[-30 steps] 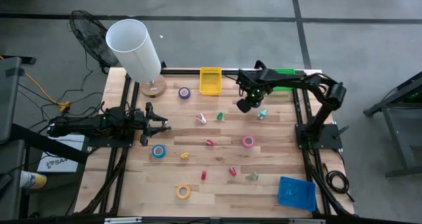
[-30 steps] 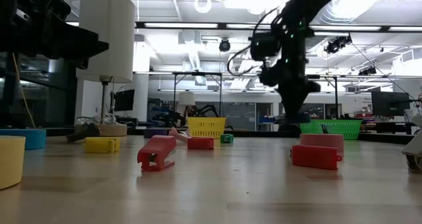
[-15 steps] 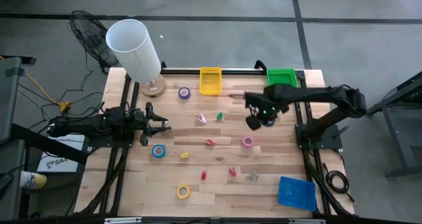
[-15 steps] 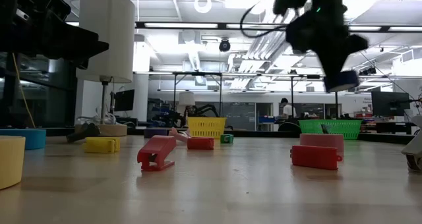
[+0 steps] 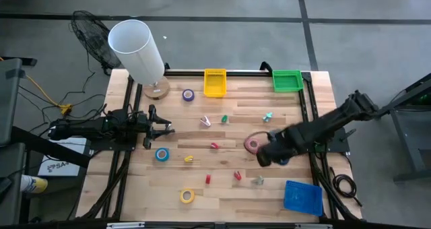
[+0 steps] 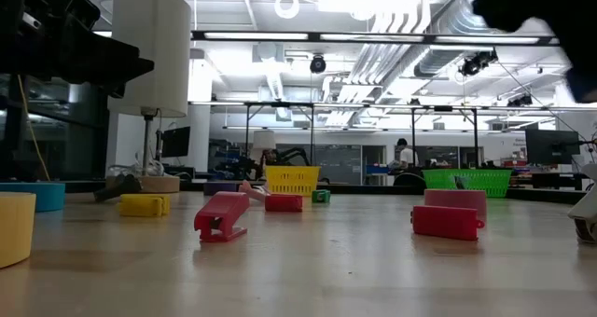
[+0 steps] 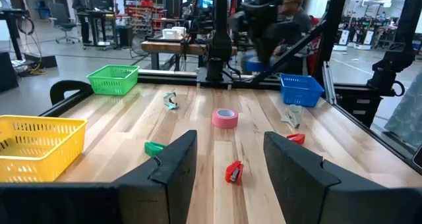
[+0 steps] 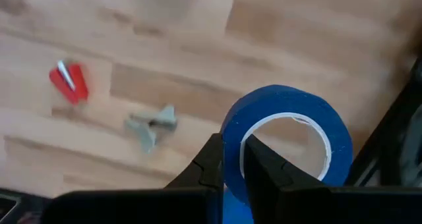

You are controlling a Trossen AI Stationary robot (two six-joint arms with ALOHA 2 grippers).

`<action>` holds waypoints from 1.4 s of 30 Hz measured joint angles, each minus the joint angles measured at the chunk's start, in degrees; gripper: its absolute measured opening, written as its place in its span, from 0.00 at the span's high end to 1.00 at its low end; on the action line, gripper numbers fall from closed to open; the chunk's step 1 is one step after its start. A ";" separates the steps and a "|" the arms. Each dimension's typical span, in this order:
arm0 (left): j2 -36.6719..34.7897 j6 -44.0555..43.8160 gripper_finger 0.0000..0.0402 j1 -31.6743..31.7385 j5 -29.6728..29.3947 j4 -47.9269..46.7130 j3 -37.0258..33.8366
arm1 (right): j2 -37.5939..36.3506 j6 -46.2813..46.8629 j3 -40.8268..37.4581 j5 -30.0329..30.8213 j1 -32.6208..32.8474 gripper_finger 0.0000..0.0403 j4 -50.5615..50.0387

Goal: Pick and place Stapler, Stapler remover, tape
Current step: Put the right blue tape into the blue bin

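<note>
My right gripper (image 5: pixel 264 156) hangs above the table's near right part, just near of the pink tape roll (image 5: pixel 252 143), and is shut on a blue tape roll (image 8: pixel 287 141). My left gripper (image 5: pixel 167 127) waits open and empty at the table's left side; its fingers also show in the left wrist view (image 7: pixel 227 168). Another blue roll (image 5: pixel 161 154), a purple roll (image 5: pixel 188 94) and a yellow roll (image 5: pixel 186 196) lie flat on the table. Small red staplers (image 5: pixel 214 146) (image 5: pixel 238 176) and a grey stapler remover (image 5: pixel 258 180) lie on the wood. My right gripper pinches the blue roll's wall (image 8: pixel 232 151) between its two fingers, one finger (image 8: pixel 260 165) inside the pale core and one finger (image 8: pixel 210 165) outside. The fingers come from above. The roll is lifted clear of the table, its hole facing the wrist camera.
A yellow basket (image 5: pixel 215 82) and a green basket (image 5: pixel 287 80) stand at the far edge, a blue basket (image 5: pixel 303 197) at the near right corner. A white lamp (image 5: pixel 138 50) stands at the far left. A teal remover (image 5: pixel 268 116) lies at the right.
My right gripper has travelled from the far right part of the table toward the near edge, past the pink roll, carrying the blue roll clear of the table. It has left the low view almost entirely.
</note>
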 joint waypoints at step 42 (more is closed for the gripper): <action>0.00 -0.01 0.57 -0.01 0.01 0.01 0.02 | 10.64 33.90 0.01 2.86 31.32 0.93 9.99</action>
